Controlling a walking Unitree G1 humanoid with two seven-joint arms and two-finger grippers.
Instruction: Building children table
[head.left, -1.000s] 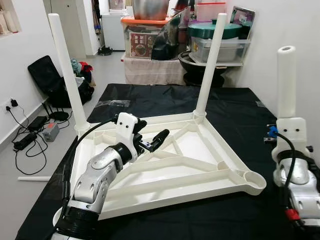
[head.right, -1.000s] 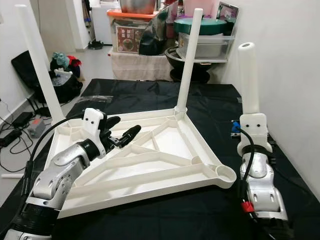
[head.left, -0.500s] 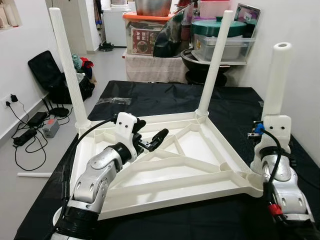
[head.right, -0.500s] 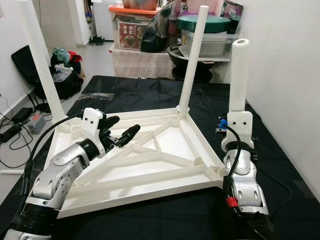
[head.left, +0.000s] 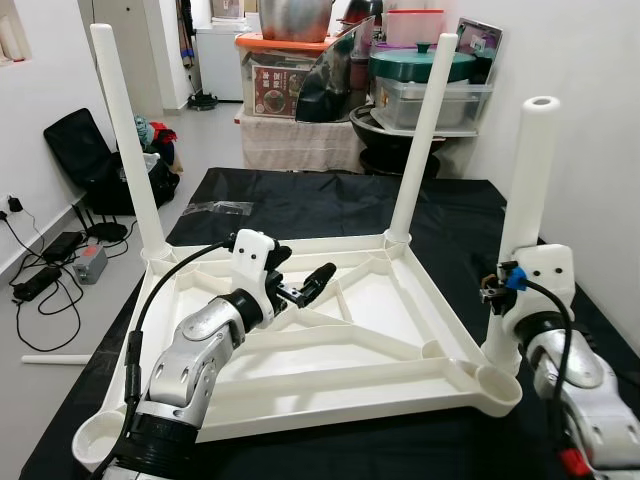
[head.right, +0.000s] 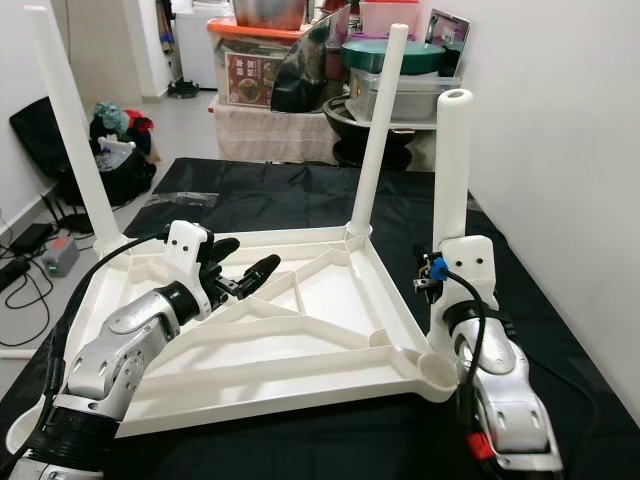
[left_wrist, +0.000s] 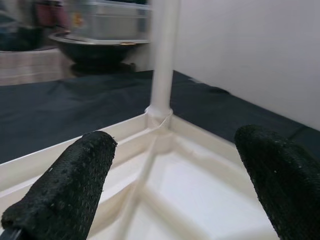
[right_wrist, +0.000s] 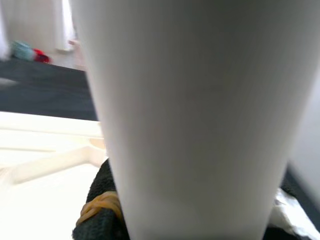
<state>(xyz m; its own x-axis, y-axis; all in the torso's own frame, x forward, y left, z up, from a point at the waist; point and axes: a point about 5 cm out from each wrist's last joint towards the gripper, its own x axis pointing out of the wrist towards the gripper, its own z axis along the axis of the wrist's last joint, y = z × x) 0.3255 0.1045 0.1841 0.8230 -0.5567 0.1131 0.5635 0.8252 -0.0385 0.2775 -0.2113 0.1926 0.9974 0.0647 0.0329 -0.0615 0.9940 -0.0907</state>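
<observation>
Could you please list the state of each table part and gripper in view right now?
Tabletop: upside down on the black cloth.
Far left leg: upright in its socket.
Far right leg: upright in its socket.
Third leg: held upright by the near right socket, not yet seated.
Near right socket: empty.
Near left socket: empty.
Left gripper: open, hovering over the tabletop.
Right gripper: shut on the third leg.

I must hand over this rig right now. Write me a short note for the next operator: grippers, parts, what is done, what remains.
Left gripper: open, hovering over the upside-down white tabletop.
Right gripper: shut on the third leg, holding it upright beside the near right corner socket.
Done: far left leg and far right leg stand in their corners.
Left: seat the third leg in that empty socket; the near left socket is also empty.
</observation>
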